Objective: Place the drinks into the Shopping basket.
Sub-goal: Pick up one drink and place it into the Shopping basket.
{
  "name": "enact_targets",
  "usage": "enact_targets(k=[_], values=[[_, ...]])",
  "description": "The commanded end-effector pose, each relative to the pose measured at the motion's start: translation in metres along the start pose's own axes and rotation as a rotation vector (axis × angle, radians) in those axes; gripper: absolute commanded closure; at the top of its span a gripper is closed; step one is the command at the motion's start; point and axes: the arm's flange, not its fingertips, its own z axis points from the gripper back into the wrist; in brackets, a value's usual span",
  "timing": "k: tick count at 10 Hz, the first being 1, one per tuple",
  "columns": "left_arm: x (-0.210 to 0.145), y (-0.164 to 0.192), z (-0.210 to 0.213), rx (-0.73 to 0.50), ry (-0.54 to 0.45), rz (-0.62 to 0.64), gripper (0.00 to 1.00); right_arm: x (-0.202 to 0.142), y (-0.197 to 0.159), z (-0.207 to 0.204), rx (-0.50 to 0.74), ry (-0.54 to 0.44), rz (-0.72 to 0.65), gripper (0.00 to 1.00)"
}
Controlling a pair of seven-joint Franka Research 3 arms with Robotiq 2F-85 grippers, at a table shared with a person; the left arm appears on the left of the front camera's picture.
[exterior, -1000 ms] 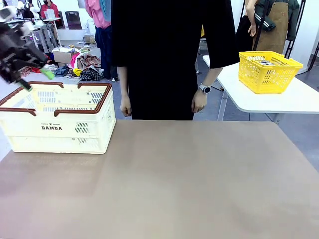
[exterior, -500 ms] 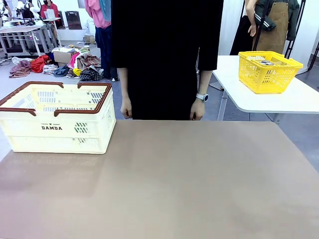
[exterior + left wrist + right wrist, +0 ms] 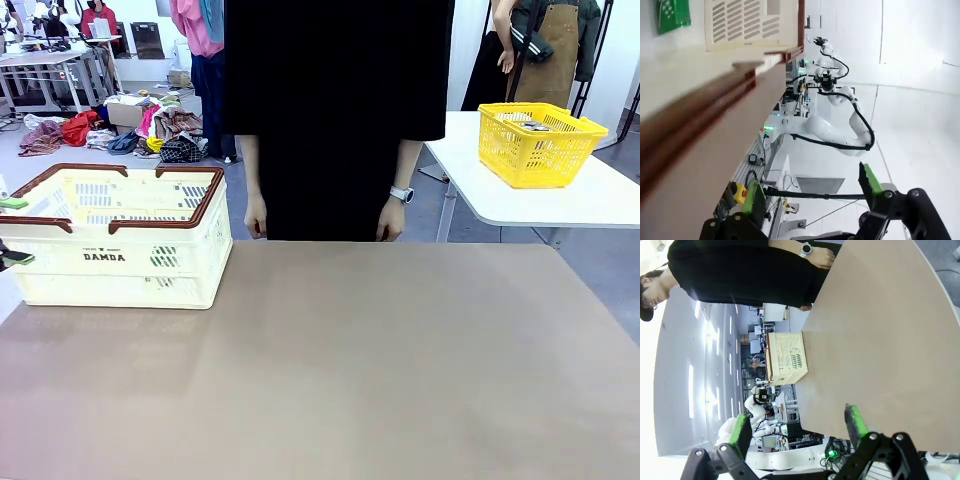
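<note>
The Shopping basket (image 3: 120,250), cream with a brown rim and "DAMDA" on its side, stands at the table's far left. My left gripper (image 3: 10,230) is open; just its green fingertips peek in at the picture's left edge beside the basket. The left wrist view shows this gripper (image 3: 812,192) open and holding nothing, with the basket's brown rim (image 3: 700,110) close in front. A green thing with white markings (image 3: 672,14), probably one of the drinks, lies against the basket's cream inside, cut off by the frame. My right gripper (image 3: 798,424) is open and holding nothing above the table, far from the basket (image 3: 786,357).
A person in black stands at the table's far edge, with both hands (image 3: 256,218) hanging just behind it and a watch on one wrist (image 3: 400,194). A yellow basket (image 3: 538,143) sits on a separate white table at the back right. The brown tabletop (image 3: 380,360) is bare.
One second ago my left gripper hung above the basket's left end. It then left the front view, and now its fingertips show lower at the left edge. The person's hands shifted slightly.
</note>
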Motion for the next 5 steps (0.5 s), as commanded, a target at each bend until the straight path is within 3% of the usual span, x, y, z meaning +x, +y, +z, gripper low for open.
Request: enact_targets(k=[1,5], values=[[-0.0271,-0.0013,-0.0047,-0.017,-0.001,0.009,0.0,0.0009,0.003,-0.0004,0.015,-0.009,0.014,0.0],[-0.0271,-0.0013,-0.0047,-0.017,-0.001,0.009,0.0,0.0009,0.003,-0.0004,0.015,-0.009,0.014,0.0]])
